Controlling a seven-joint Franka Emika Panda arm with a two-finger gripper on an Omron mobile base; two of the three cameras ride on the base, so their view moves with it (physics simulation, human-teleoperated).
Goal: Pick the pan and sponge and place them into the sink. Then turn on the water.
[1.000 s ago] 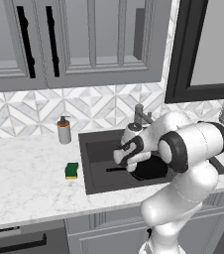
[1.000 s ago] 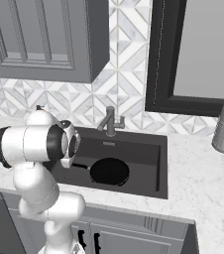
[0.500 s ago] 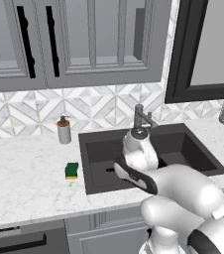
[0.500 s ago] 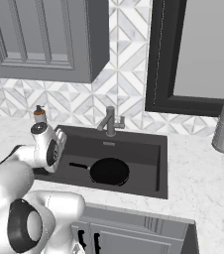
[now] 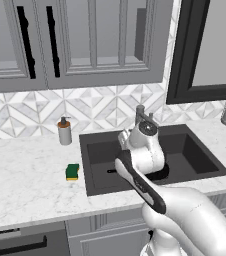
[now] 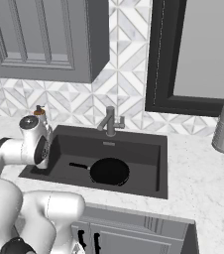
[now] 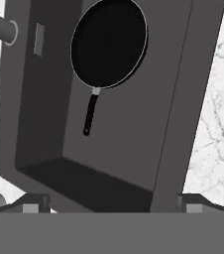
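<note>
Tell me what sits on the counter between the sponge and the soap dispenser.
Nothing. In the left base view, only bare marble counter separates the sponge from the soap dispenser behind it; the sink lies off to the side.

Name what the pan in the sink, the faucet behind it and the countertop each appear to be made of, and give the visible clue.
Pan: probably dark coated metal; matt black, thin pale rim.
Faucet: looks like brushed metal; plain grey, dull sheen.
Countertop: seemingly marble or marble-look stone; white with fine grey veins.
It is a render, so these go by look alone.
</note>
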